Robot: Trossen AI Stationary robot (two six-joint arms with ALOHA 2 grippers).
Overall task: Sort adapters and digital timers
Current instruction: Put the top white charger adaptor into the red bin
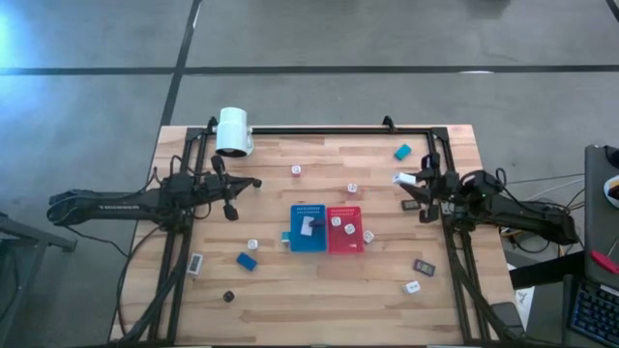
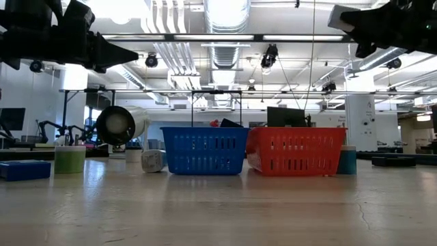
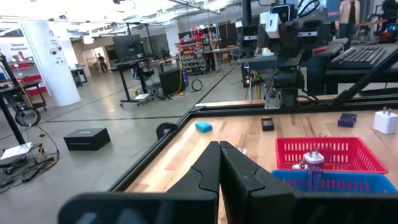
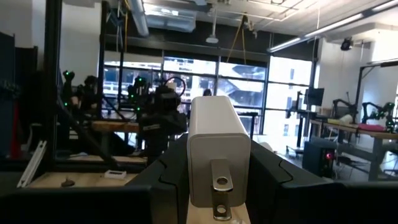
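My right gripper (image 1: pixel 406 181) hangs above the table's right side, shut on a white adapter (image 4: pixel 217 149). My left gripper (image 3: pixel 219 163) is shut, holds nothing and hovers over the left side, pointing level toward the middle. At mid-table a blue basket (image 1: pixel 308 240) stands beside a red basket (image 1: pixel 345 242), which holds white adapters. Loose adapters (image 1: pixel 296 170) (image 1: pixel 352 188) (image 1: pixel 413 287) sit on the wood. Timers lie there too: teal (image 1: pixel 402 151), blue (image 1: pixel 247 260), white (image 1: pixel 196 262) and dark grey (image 1: pixel 424 265). My right gripper pinches the white adapter by its two opposite side faces (image 4: pixel 194 163) between its two fingers (image 4: pixel 169 177). The fingers come in level from the table's right. The adapter is held level, lifted well clear of the table, with a metal prong (image 4: pixel 219 186) on the face toward the wrist.
A big white cylinder (image 1: pixel 233 130) lies at the far left corner. A black frame rail (image 1: pixel 329 129) runs along the far edge and down both sides. Bare wood lies between the baskets and the near edge.
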